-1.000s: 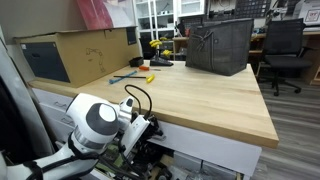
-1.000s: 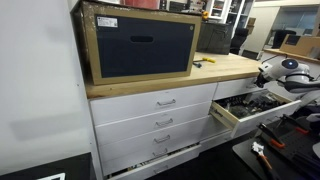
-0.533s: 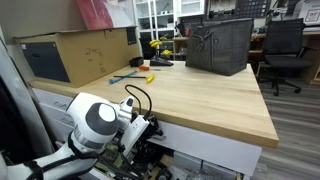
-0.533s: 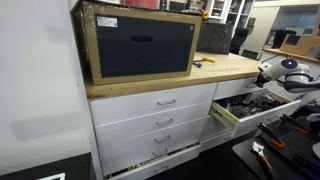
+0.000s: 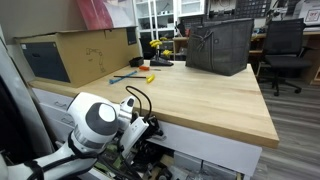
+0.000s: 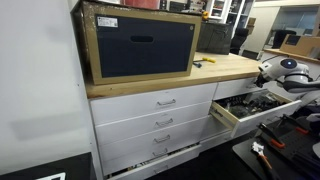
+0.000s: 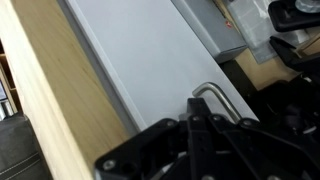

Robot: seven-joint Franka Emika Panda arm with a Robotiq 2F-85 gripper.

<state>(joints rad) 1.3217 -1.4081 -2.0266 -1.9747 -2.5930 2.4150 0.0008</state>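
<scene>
My gripper [image 7: 197, 120] sits against the white drawer front [image 7: 150, 50], just under the wooden countertop edge [image 7: 40, 80]. Its dark fingers are together, with their tips at the near end of the bent metal drawer handle [image 7: 215, 97]. I cannot tell whether the handle is pinched or only touched. In an exterior view the arm [image 5: 100, 122] reaches low beside the workbench, and the gripper [image 5: 145, 135] is under the bench top. In an exterior view the arm [image 6: 285, 70] stands by the open drawer [image 6: 235, 118], which holds tools.
On the wooden bench top [image 5: 200, 95] stand a large cardboard box [image 5: 70, 55], a dark bin [image 5: 220, 45] and some hand tools [image 5: 135, 75]. An office chair [image 5: 285, 50] is behind. Closed white drawers [image 6: 150, 125] stack to one side, with the box [image 6: 140, 45] above them.
</scene>
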